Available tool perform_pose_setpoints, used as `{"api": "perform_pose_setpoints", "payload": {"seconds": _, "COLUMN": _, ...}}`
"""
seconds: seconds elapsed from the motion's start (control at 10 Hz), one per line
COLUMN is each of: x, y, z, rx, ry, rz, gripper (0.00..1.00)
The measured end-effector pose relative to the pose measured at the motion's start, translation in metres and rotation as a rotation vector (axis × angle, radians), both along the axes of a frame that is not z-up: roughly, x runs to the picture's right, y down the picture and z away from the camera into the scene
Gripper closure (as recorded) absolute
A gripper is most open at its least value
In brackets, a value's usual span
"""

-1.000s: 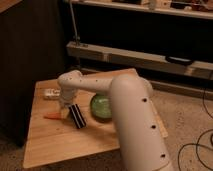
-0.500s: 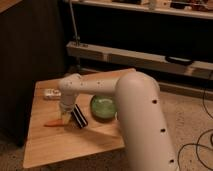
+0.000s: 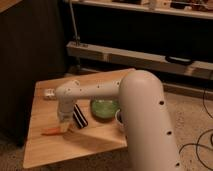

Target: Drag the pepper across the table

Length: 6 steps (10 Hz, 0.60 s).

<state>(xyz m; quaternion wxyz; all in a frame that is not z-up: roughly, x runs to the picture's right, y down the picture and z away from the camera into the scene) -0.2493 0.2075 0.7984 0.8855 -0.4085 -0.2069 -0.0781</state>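
Observation:
The pepper (image 3: pixel 51 131), small and orange-red, lies on the light wooden table (image 3: pixel 75 147) near its front left part. My gripper (image 3: pixel 64 127) points down at the pepper's right end and seems to touch it. The white arm reaches in from the right and hides part of the table.
A black striped block (image 3: pixel 79 116) leans just right of the gripper. A green bowl (image 3: pixel 104 108) sits further right, with a white cup (image 3: pixel 119 118) half hidden by the arm. A clear-white bottle (image 3: pixel 49 93) lies at the back left. A dark cabinet stands to the left.
The gripper and the pepper have moved together toward the table's front edge. The block, bowl and bottle have stayed in place.

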Motion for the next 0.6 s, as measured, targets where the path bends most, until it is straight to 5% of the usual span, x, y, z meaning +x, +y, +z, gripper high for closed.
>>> {"api": "perform_pose_setpoints", "payload": {"seconds": 0.6, "x": -0.002, "y": 0.046, "z": -0.043, "rx": -0.021, "ry": -0.014, "rz": -0.028, "gripper": 0.89}}
